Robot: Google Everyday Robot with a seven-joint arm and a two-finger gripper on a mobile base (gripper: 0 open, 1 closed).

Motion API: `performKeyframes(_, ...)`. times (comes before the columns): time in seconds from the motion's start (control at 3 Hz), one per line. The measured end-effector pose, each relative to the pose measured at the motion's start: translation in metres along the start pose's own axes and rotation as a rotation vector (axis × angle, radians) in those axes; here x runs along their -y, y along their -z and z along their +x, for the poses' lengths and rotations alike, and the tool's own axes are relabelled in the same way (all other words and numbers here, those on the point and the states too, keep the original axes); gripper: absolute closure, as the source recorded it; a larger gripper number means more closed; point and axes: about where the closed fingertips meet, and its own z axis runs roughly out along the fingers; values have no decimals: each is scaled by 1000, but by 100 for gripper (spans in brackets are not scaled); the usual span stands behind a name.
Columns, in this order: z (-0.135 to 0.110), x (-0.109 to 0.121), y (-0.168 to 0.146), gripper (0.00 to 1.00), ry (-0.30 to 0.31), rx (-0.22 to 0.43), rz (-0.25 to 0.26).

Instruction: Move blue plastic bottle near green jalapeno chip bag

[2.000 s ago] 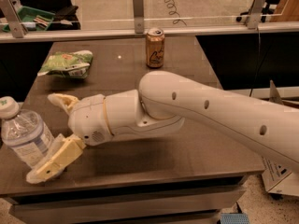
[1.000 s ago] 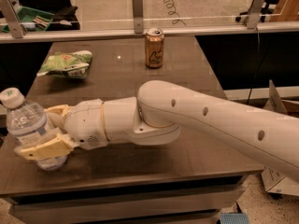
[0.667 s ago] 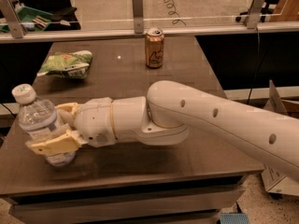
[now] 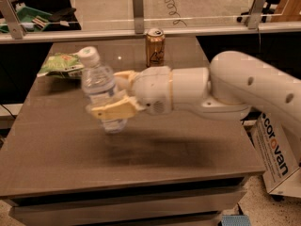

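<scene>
The blue plastic bottle (image 4: 99, 89) is clear with a white cap, held upright and slightly tilted above the middle-left of the dark table. My gripper (image 4: 114, 94) is shut on the bottle's middle, one cream finger (image 4: 113, 110) in front and the other behind it. The green jalapeno chip bag (image 4: 62, 64) lies flat at the table's back left, partly hidden behind the bottle. The bottle is lifted off the table, just right of and in front of the bag.
A gold-orange drink can (image 4: 154, 47) stands at the back centre of the table (image 4: 155, 154). A glass barrier with metal posts (image 4: 137, 6) runs along the far edge. A cardboard box (image 4: 277, 157) sits on the floor at right.
My gripper closed on the bottle at the table's front left, lifted it and carried it right and toward the back, closer to the chip bag.
</scene>
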Motion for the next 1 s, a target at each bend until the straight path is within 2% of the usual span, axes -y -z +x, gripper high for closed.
performKeyframes(0.33,-2,12,12,100,7,-5,29)
performKeyframes(1.0,-2,8,8,100,7,-4,21)
